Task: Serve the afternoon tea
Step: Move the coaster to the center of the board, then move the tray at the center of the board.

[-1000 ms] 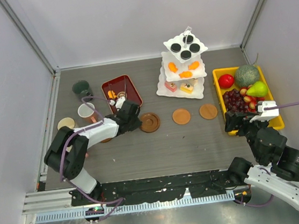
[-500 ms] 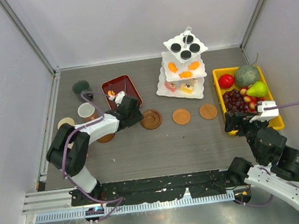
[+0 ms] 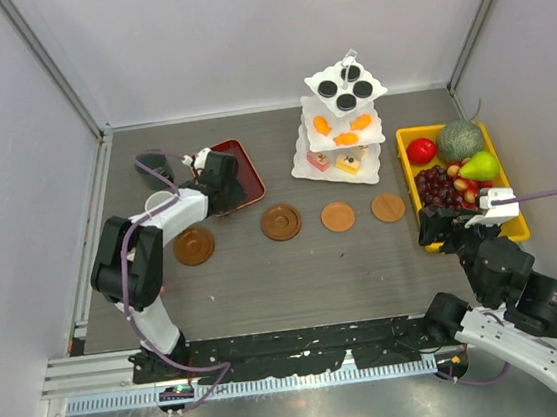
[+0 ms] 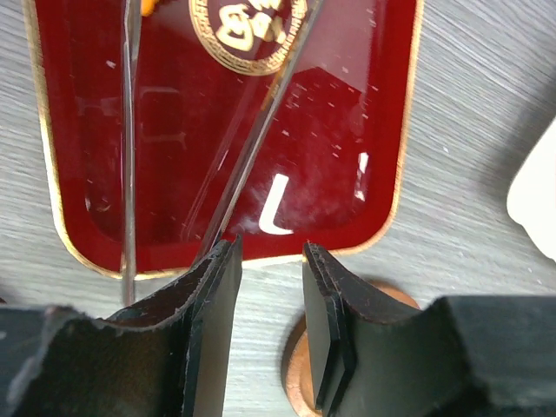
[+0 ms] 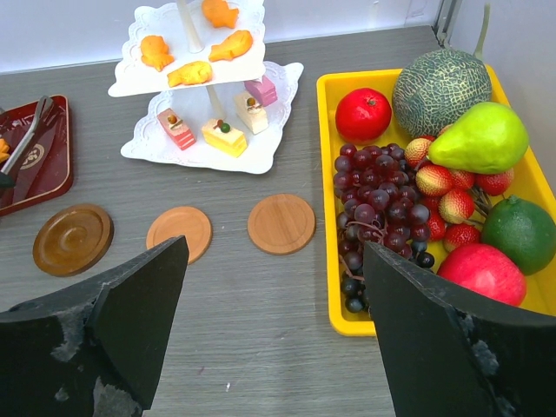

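The white three-tier stand (image 3: 304, 170) (image 5: 139, 148) holds black round sweets (image 3: 345, 88) on top, orange sweets (image 3: 346, 138) in the middle and pink-yellow sweets (image 5: 224, 137) on the bottom tier. In front of it lies a row of round brown coasters (image 3: 194, 245) (image 3: 281, 222) (image 3: 338, 216) (image 3: 388, 207). A dark green mug (image 3: 153, 163) and a pink mug (image 3: 160, 202) stand at the left, partly hidden by my left arm. My left gripper (image 3: 226, 186) (image 4: 271, 252) hangs over the dark red tray's edge, slightly open and empty. My right gripper (image 3: 441, 225) (image 5: 275, 252) is wide open and empty beside the yellow tray.
The dark red tray (image 3: 248, 162) (image 4: 347, 130) holds metal tongs (image 4: 261, 130). The yellow fruit tray (image 3: 403, 139) (image 5: 328, 174) sits at the right with melon, pear, grapes and apples. A coaster edge (image 4: 294, 381) shows under my left gripper's right finger. Grey walls close in the table.
My left gripper has opened and drawn back from the dark coaster, up and to the left over the red tray. The leftmost coaster is now uncovered. The right arm has stayed still.
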`<move>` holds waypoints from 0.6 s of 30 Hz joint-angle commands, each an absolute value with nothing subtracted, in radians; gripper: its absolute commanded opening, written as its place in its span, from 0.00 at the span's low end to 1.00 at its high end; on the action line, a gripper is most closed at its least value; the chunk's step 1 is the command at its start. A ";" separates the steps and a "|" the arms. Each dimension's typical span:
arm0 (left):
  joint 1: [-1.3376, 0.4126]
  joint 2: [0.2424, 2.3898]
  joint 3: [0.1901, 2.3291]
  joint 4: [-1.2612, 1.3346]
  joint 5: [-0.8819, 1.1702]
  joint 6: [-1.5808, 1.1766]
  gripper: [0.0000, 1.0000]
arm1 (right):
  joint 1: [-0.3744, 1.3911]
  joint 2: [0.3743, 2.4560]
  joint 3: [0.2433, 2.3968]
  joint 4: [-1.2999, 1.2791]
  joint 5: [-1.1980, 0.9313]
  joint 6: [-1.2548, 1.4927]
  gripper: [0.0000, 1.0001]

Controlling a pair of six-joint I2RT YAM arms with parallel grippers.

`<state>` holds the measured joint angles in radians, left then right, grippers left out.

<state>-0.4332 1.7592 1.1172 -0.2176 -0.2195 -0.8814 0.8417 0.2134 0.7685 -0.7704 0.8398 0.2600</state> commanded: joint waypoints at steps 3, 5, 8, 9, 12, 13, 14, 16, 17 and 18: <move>-0.383 1.789 1.193 -0.295 -0.229 -0.827 0.40 | 0.841 0.207 0.769 -0.727 0.857 0.250 0.88; -0.387 1.770 1.203 -0.296 -0.230 -0.809 0.41 | 0.841 0.207 0.769 -0.727 0.858 0.252 0.88; -0.388 1.734 1.212 -0.316 -0.270 -0.781 0.43 | 0.841 0.210 0.769 -0.727 0.859 0.253 0.89; -0.393 1.721 1.212 -0.316 -0.271 -0.773 0.43 | 0.841 0.210 0.769 -0.727 0.859 0.252 0.88; -0.423 1.707 1.244 -0.313 -0.267 -0.727 0.46 | 0.842 0.213 0.769 -0.726 0.861 0.253 0.89; -0.442 1.710 1.264 -0.310 -0.256 -0.709 0.46 | 0.842 0.216 0.769 -0.726 0.862 0.252 0.88; -0.457 1.720 1.279 -0.301 -0.246 -0.698 0.46 | 0.841 0.218 0.770 -0.726 0.865 0.252 0.89; -0.482 1.741 1.307 -0.259 -0.198 -0.689 0.46 | 0.842 0.224 0.770 -0.727 0.867 0.253 0.89; -0.486 1.768 1.328 -0.250 -0.151 -0.690 0.46 | 0.841 0.225 0.769 -0.727 0.865 0.253 0.88; -0.488 1.781 1.344 -0.241 -0.126 -0.693 0.46 | 0.841 0.225 0.769 -0.729 0.865 0.252 0.89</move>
<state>-0.4541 1.7626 1.2579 -0.3149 -0.2249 -0.7353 0.8417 0.2138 0.7685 -0.7704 0.8421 0.2600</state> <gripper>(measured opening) 0.462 0.884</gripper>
